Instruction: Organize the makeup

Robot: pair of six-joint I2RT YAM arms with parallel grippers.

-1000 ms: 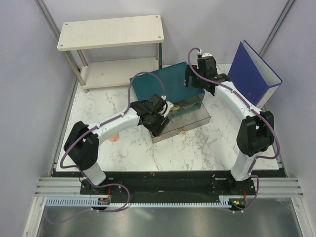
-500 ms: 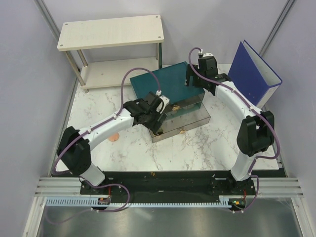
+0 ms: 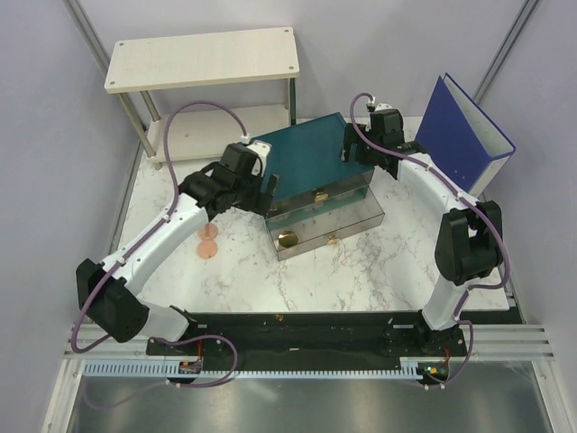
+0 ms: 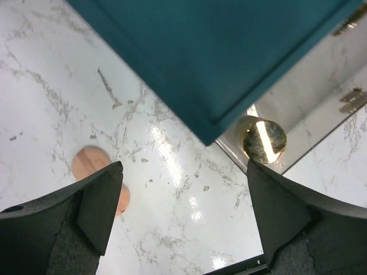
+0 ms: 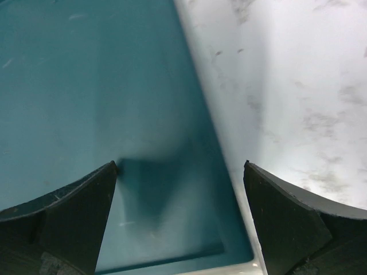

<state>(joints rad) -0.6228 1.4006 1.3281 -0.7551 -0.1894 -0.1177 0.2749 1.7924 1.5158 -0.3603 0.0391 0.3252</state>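
The left gripper [image 4: 183, 167] is spread wide and empty above the marble table [image 4: 172, 149], just off a corner of the teal box [image 4: 218, 51]. Its wrist view shows the gold-rimmed pot [image 4: 264, 139] lying in the open lower drawer [image 4: 304, 114] and two peach discs [image 4: 90, 162] on the table, one seemingly half hidden behind a finger. The right gripper [image 5: 181, 165] is equally wide and holds nothing as it hovers over the box's right edge, which only its own camera shows closely.
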